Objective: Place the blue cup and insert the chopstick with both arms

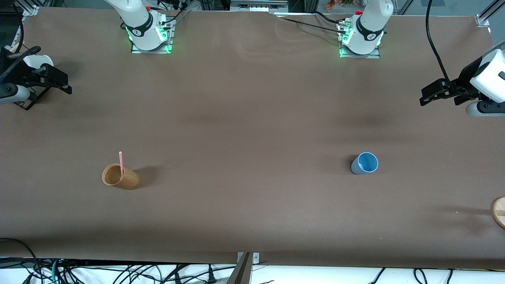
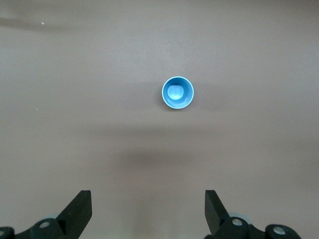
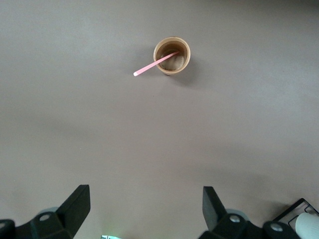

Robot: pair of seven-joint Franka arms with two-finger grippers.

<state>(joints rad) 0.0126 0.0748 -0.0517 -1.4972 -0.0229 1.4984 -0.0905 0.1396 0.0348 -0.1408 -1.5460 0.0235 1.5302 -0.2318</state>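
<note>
The blue cup (image 1: 365,163) stands upright on the brown table (image 1: 252,118), toward the left arm's end, apart from the left gripper (image 1: 428,96), which hangs wide open and empty up by that table edge. The pink chopstick (image 1: 121,163) leans in a tan wooden cup (image 1: 120,177) toward the right arm's end. The right gripper (image 1: 63,83), also spread open and empty, hangs high near that edge. A round wooden disc (image 1: 499,212) shows at the table's edge nearer the camera than the blue cup.

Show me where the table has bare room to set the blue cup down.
The widest bare stretch lies between the blue cup and the wooden cup holding the chopstick. Also bare: the strip between both cups and the arm bases. Tighter near the round wooden piece. Left gripper and right gripper, both open, wait at the ends.
</note>
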